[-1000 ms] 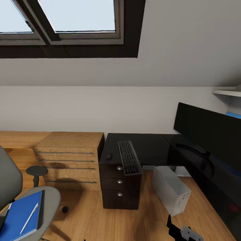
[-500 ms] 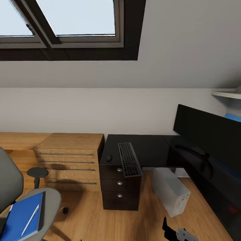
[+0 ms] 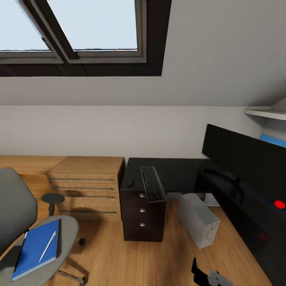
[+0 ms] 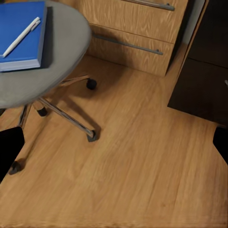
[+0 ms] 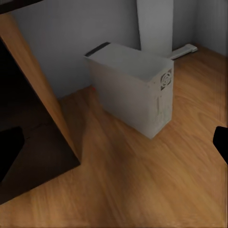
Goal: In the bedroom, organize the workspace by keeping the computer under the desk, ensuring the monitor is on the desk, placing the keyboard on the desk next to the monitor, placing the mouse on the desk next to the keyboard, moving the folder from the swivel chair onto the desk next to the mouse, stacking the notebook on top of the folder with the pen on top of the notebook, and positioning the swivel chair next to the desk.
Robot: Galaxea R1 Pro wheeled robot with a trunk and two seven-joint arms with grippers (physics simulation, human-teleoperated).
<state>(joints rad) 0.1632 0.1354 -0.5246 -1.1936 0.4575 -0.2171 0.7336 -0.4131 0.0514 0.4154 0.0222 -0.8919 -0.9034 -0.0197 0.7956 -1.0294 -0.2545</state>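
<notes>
The folder (image 3: 36, 249) lies on the swivel chair (image 3: 59, 234) seat, long axis running away from the table (image 3: 174, 174); a dark edge beside it may be the notebook. The pen (image 3: 47, 246) lies lengthwise on it. The left wrist view adds the chair's casters (image 4: 91, 84). The right claw (image 3: 210, 276) shows in part; spread or pressed together, I cannot tell.

Bare floor (image 3: 131, 258) runs open through the lower middle of the head view. The chair (image 3: 37, 242) blocks the lower left; the drawer unit (image 3: 142, 214) and computer (image 3: 198, 220) stand at centre, with the monitor (image 3: 246, 159) crowding the desk (image 3: 174, 174) at right.
</notes>
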